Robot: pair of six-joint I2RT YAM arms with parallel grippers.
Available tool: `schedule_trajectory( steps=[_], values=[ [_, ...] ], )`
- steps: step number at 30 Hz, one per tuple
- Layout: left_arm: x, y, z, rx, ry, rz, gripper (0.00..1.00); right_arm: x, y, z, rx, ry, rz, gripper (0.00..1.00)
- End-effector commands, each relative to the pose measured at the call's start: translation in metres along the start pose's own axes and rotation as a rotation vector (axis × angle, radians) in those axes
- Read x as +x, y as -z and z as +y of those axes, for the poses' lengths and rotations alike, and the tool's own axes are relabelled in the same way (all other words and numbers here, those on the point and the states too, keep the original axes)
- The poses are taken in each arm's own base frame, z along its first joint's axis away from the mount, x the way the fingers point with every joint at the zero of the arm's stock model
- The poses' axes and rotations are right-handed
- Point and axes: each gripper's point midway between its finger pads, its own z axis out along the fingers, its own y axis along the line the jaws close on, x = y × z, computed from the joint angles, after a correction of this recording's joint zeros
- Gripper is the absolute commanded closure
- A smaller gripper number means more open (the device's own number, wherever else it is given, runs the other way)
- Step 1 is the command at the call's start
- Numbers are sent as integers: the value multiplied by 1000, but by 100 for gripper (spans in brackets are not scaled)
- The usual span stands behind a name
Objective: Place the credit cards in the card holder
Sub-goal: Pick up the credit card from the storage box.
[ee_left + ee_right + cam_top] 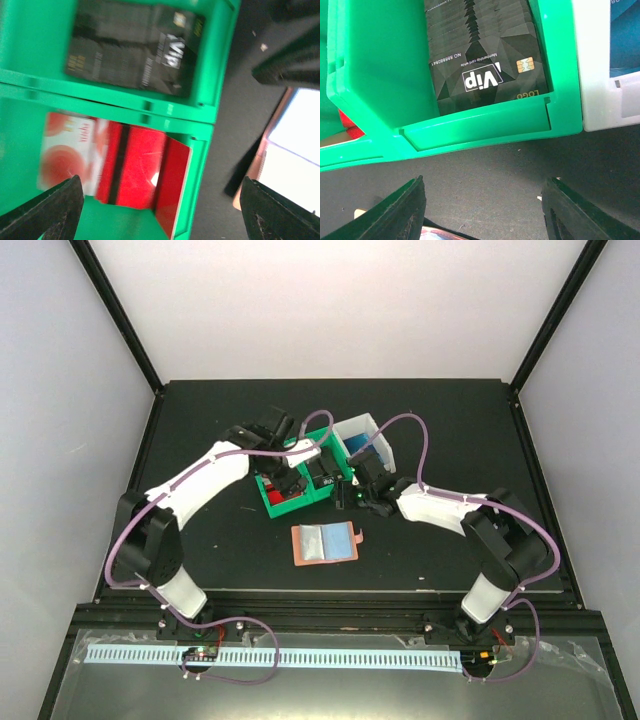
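Red and white credit cards [125,165] lie in one compartment of a green bin [200,150]; one red card leans against the bin wall. My left gripper [160,210] is open just above them, holding nothing; in the top view it [291,476] hovers over the bin. The card holder [325,542] lies open on the black table in front of the bin, pale slots up; its edge shows in the left wrist view [295,145]. My right gripper [482,210] is open and empty over bare table beside the bin's front wall; the top view shows it [362,497].
The green bin's [470,130] other compartment holds black VIP cards [485,65], which also show in the left wrist view [135,50]. A white bin [365,438] with blue contents stands right of the green one. Dark frame rails border the table.
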Motion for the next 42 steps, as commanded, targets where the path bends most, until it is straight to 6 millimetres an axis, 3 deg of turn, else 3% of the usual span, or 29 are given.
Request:
schedule_trajectory(
  steps=[1,6,11,14,23,33,42],
  values=[
    [10,-14,-24,106,-31,27,16,-9,1,-4,28,5,-24,35],
    [28,-38,-32,154,-69,103,23,-8,-2,-10,35,-10,-19,35],
    [33,-52,-48,241,-87,122,23,-8,-5,-15,42,-21,-13,35],
    [42,-64,-46,230,-97,159,24,-8,-6,-17,45,-25,-12,35],
    [58,-85,-40,185,-115,231,43,-8,-7,-24,64,-37,-8,35],
    [64,-77,-44,162,-146,252,67,-9,-6,-28,73,-40,-9,36],
    [61,-66,-44,160,-154,243,79,-9,-6,-29,78,-36,-9,36]
  ],
)
